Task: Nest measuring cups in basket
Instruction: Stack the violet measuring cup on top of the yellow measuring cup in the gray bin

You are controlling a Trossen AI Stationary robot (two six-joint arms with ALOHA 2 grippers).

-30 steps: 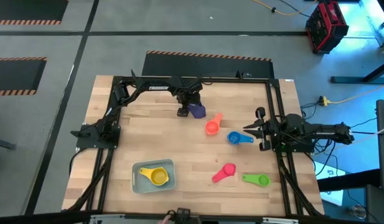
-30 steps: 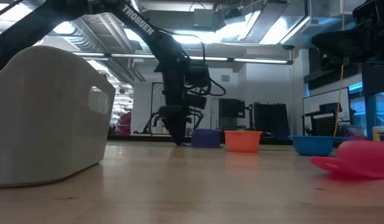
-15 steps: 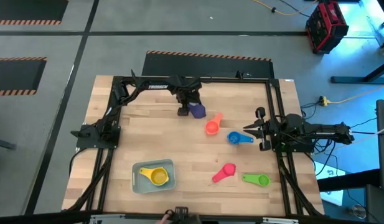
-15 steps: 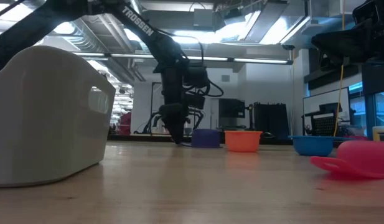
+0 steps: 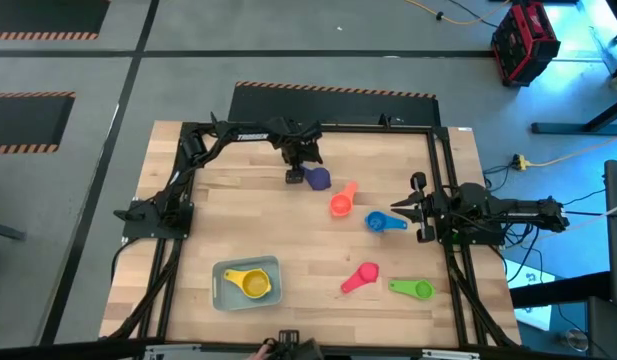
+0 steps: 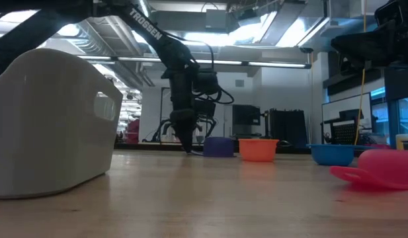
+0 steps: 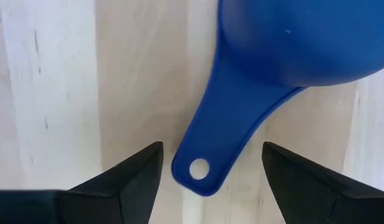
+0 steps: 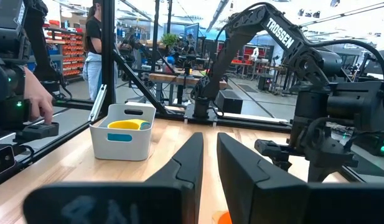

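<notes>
**Left gripper down at the purple cup, jaws apart**

The landmark was the basket (image 5: 247,284), which stood at the near edge of the table (image 5: 238,215), toward the left side. The yellow cup (image 5: 254,284) lay inside the basket, and a teal piece showed just under it at the basket's left part.

The left gripper (image 5: 297,170) was far from the basket, at the opposite edge of the table. It was lowered to the wood just beside the purple cup (image 5: 317,179). In the left wrist view its 2 fingers (image 7: 126,180) stood apart on both sides of the cup's flat handle (image 7: 223,146), with wood showing in the gaps, so they were released and did not grasp anything.

4 more cups lay on the table, all to the right of the basket. The orange cup (image 5: 340,203) was near the purple one. The blue cup (image 5: 380,222) was beyond it, close to the right gripper (image 5: 398,208). The pink cup (image 5: 362,276) and the green cup (image 5: 415,289) were at about the same depth as the basket.

The right gripper waited at the right side of the table, well apart from the basket, with its fingers (image 8: 185,163) almost closed and empty.
</notes>
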